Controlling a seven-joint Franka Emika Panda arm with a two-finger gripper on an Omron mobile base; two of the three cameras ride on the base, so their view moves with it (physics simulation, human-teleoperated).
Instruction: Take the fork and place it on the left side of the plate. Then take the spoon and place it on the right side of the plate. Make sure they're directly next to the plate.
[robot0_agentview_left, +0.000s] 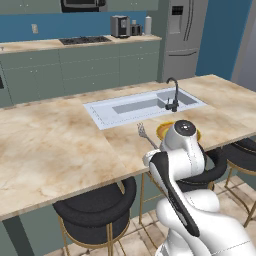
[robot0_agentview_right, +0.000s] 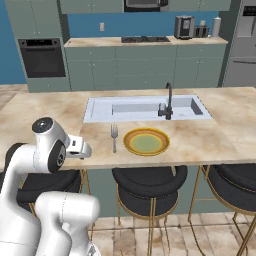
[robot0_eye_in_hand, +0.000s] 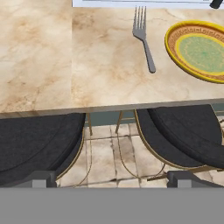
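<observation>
Fork (robot0_eye_in_hand: 144, 37) lies just left of the plate (robot0_eye_in_hand: 175, 48) on the counter (robot0_eye_in_hand: 65, 65); my claw (robot0_eye_in_hand: 109, 177) hangs open, holding nothing.

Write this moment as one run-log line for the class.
fork: on counter, left of plate, apart | hand: open, empty, off the counter edge

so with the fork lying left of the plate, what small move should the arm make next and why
Probably swing the open gripper off the counter edge to look for the spoon. The small grey metal fork already lies just left of the round orange-rimmed, green-centred plate, apart from it by a narrow gap, tines toward the sink. Nothing is held.
</observation>
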